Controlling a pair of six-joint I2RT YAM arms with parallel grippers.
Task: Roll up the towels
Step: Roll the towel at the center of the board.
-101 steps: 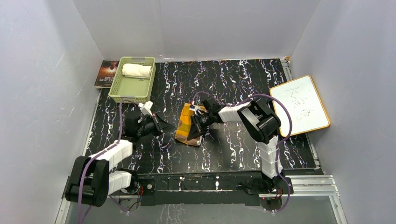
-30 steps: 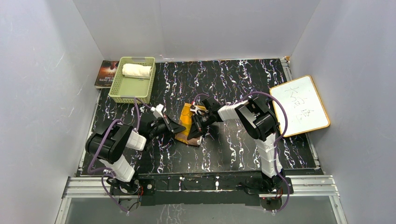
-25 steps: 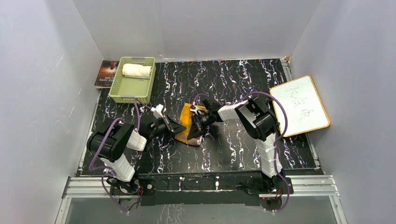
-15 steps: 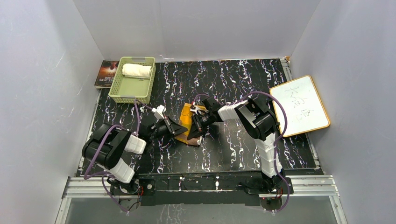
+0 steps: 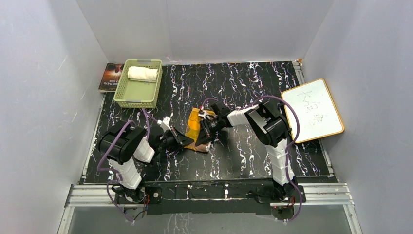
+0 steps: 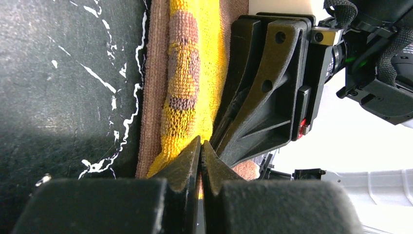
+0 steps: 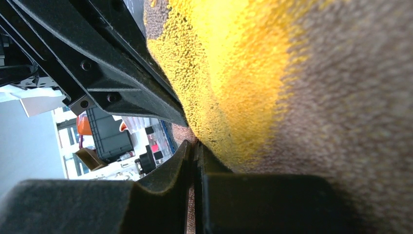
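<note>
The brown towel with yellow-orange stripes (image 5: pixel 195 127) lies partly folded at the table's middle. My right gripper (image 5: pixel 205 134) comes in from the right and is shut on its edge; brown cloth shows in the slit between the jaws (image 7: pixel 196 144), and the towel (image 7: pixel 253 73) drapes over one finger. My left gripper (image 5: pixel 188 142) is shut, with its tips (image 6: pixel 200 144) pressed against the towel's (image 6: pixel 187 87) near left corner, right beside the right gripper's fingers (image 6: pixel 263 87). The cream-white towel (image 5: pixel 142 73) lies rolled in the green basket (image 5: pixel 138 92).
A book (image 5: pixel 110 76) lies left of the basket at the back left. A white board with a wooden frame (image 5: pixel 311 109) rests at the right edge. Grey walls close in three sides of the table.
My left gripper, shut throughout, has come down and toward the near side, to the towel's near left corner, and its elbow has shifted. The right arm and the towel have held still.
</note>
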